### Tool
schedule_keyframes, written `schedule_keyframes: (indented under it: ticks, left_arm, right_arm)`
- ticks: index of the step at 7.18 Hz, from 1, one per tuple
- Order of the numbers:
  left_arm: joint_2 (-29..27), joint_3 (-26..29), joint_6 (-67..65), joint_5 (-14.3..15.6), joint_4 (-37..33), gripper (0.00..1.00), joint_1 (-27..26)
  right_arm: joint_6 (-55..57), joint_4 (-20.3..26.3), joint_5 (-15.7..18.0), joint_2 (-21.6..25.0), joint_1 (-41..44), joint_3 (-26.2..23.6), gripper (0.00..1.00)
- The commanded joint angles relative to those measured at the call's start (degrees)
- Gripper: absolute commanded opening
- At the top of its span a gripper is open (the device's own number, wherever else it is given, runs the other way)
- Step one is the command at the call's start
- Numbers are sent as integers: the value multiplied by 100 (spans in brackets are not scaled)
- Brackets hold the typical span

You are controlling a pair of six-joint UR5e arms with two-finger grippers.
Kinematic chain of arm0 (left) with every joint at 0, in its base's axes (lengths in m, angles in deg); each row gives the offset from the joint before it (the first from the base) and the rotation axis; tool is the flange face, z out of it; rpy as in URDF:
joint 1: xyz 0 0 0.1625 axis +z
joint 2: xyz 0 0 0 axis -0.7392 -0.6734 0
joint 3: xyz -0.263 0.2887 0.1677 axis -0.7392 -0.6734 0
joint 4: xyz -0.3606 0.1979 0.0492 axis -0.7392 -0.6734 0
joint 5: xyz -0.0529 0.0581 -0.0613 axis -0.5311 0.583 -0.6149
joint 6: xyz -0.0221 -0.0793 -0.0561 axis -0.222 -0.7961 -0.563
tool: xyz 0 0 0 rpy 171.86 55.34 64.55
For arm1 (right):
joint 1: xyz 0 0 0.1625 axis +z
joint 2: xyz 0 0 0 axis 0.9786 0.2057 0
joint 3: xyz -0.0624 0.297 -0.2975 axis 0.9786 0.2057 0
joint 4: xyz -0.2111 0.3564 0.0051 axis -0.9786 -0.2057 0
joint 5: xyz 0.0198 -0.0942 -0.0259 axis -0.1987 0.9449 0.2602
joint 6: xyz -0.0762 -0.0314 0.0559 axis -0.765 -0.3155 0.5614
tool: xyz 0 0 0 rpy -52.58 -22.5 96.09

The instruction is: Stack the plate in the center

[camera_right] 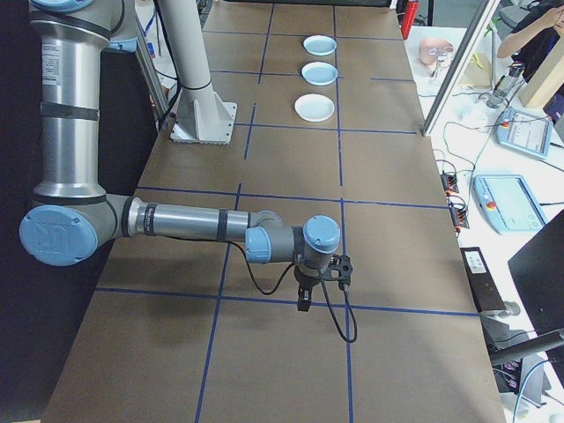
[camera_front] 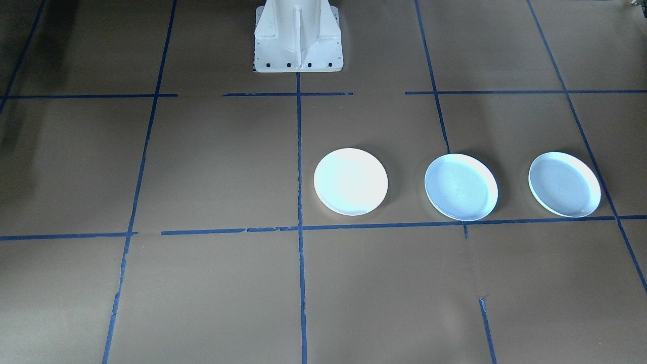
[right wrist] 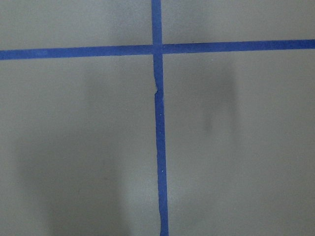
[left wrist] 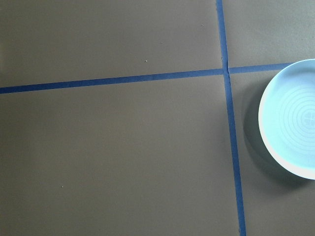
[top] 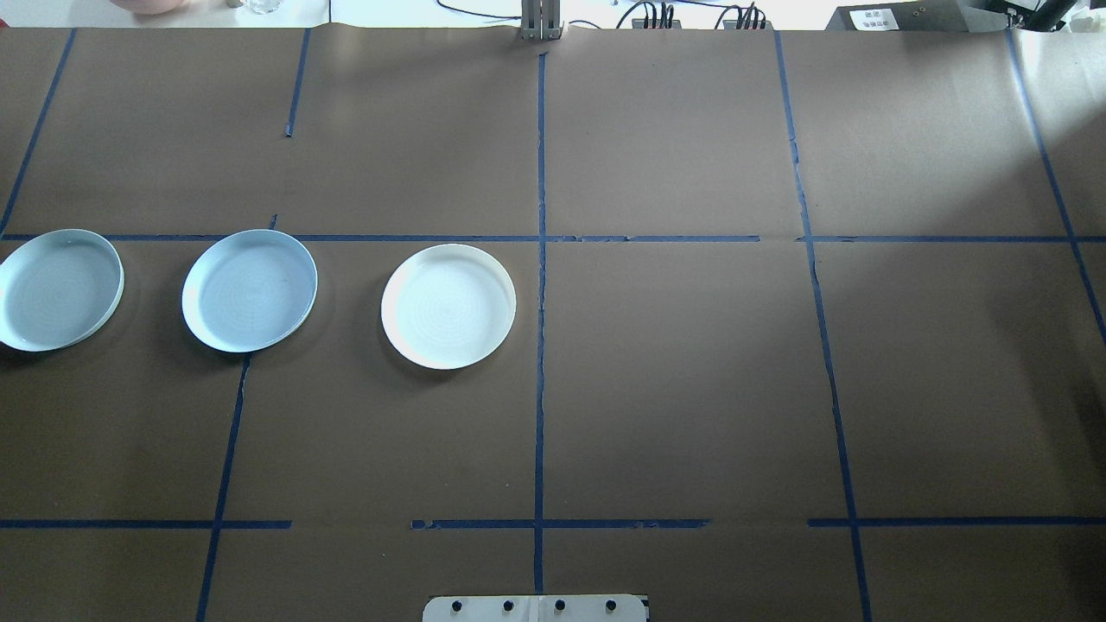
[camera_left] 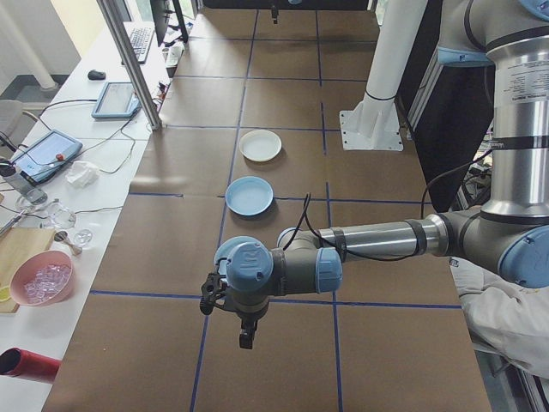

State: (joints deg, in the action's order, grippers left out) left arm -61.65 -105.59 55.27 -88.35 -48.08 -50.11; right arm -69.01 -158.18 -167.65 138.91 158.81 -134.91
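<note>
Nearest the side cameras are the two arms, each stretched out low over bare brown paper: the left end effector point(camera_left: 246, 336) hangs pointing down above the bench point(top: 674, 371), and the right end effector point(camera_right: 304, 302) does the same at the far end. Both show only in the side views, so I cannot tell whether either one is spread or pressed together, and neither carries anything. Three plates lie in a row on the robot's left half, all flat and well apart from one another — none stacked yet. Counted in the overhead view: two pale blue-grey ringed plates and one brighter white plate point(top: 448, 306). The centre plate point(top: 250, 290) sits at about 9 o'clock from the bench's middle, with the white plate toward 3 o'clock of it and the outer blue-grey plate point(top: 58, 288) toward 9 o'clock. That outer one is probably the plate whose edge shows at 3 o'clock in the left wrist view. My reading is that the task stands at its very start, the approach not yet made. The next move likely calls for the left arm to reach a neighbouring plate, grip its raised rim, lift it level and lower it squarely into the centre one — a shallow rim gives little to pinch, so a slip is the risk.
</note>
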Motion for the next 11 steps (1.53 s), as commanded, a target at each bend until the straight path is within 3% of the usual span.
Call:
schedule_keyframes:
  ticks: [1, 3, 5, 6, 7, 9, 11]
  left_arm:
    - [-9, -9, -31, 145, -6, 100, 66]
    - [-36, -9, -40, 75, -67, 100, 180]
    - [-80, 96, -23, 58, -924, 100, 347]
    - [-115, 279, -171, -517, -990, 100, 626]
    - [-254, 777, -712, -862, -1434, 100, 759]
    - [-361, 1439, -1801, -997, -2681, 100, 1084]
    - [-431, 1468, -2567, -1138, -2993, 100, 1523]
  right_arm:
    - [0, 0, 0, 0, 0, 0, 100]
    - [0, 0, 0, 0, 0, 0, 100]
    - [0, 0, 0, 0, 0, 0, 100]
    - [0, 0, 0, 0, 0, 0, 100]
    - [0, 0, 0, 0, 0, 0, 100]
    - [0, 0, 0, 0, 0, 0, 100]
    - [0, 0, 0, 0, 0, 0, 100]
